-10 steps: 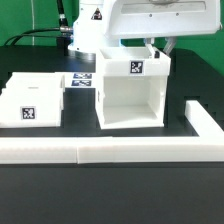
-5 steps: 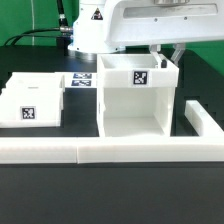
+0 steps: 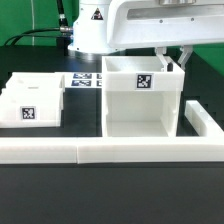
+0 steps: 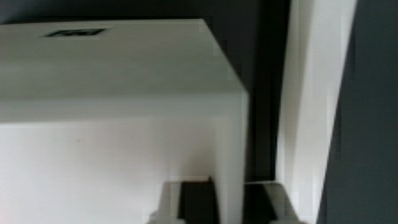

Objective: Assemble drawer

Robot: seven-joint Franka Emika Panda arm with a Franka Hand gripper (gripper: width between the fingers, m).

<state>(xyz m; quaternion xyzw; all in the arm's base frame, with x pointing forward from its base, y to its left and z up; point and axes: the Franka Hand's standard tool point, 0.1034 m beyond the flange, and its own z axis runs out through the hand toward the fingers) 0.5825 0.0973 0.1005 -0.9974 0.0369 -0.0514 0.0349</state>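
The white drawer housing (image 3: 140, 98) stands upright on the black table, open side toward the front, with a square tag on its top front. My gripper (image 3: 172, 62) reaches down over the housing's far corner at the exterior view's right and is shut on its side wall. In the wrist view the thin wall (image 4: 226, 140) runs between my two fingers (image 4: 185, 205), and my gripper (image 4: 228, 192) clamps it. Two white tagged trays (image 3: 32, 100) lie at the exterior view's left, apart from the housing.
A long low white L-shaped bar (image 3: 90, 151) runs along the front and turns back at the exterior view's right (image 3: 203, 118), close beside the housing; it also shows in the wrist view (image 4: 324, 100). The marker board (image 3: 83, 79) lies behind, near the robot base.
The housing has slid toward the exterior view's right with my gripper on its wall, and now stands closer to the bar's right arm. The trays have not moved.
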